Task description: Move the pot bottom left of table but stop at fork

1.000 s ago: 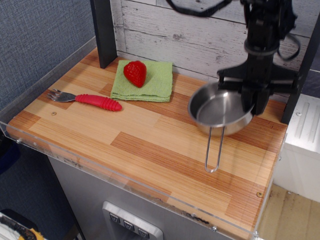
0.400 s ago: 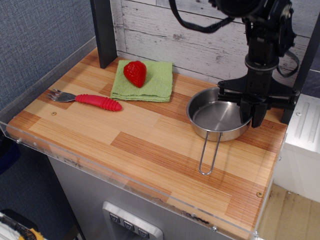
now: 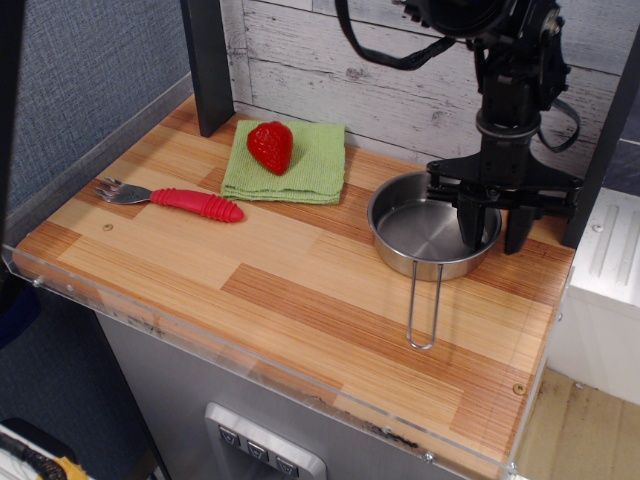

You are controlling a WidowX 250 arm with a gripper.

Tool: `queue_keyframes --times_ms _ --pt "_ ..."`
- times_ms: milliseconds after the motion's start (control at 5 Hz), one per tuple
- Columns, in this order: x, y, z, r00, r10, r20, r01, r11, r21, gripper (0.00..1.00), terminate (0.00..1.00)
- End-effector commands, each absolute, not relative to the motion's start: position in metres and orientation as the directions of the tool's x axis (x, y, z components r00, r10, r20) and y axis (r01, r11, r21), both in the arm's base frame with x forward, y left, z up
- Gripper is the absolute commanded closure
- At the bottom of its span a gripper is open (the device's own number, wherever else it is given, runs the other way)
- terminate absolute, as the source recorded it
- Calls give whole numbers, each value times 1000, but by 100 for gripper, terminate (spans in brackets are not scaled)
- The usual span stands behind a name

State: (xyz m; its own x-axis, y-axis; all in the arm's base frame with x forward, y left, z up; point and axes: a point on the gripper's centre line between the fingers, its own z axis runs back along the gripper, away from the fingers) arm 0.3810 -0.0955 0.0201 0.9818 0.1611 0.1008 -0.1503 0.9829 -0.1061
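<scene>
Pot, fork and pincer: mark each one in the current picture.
pot (image 3: 425, 232): the only camera view, on the shiny inner floor of the pan.
fork (image 3: 195, 203): same view, on the ribbed red handle.
pincer (image 3: 494, 240): same view, midway between the two dark fingertips straddling the pot's right rim.

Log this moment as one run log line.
gripper: straddling pot rim, grip unclear | pot: on table, right side | fork: far left, not reached
</scene>
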Motion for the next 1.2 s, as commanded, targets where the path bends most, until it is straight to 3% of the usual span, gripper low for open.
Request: queue_keyframes --times_ms 0,400,1000 --pt "381 -98 38 973 183 138 -167 979 -118 0 0" --pt "381 -93 63 968 170 186 -150 982 -118 0 0" --pt "355 -78 139 933 186 307 -134 974 -183 0 0"
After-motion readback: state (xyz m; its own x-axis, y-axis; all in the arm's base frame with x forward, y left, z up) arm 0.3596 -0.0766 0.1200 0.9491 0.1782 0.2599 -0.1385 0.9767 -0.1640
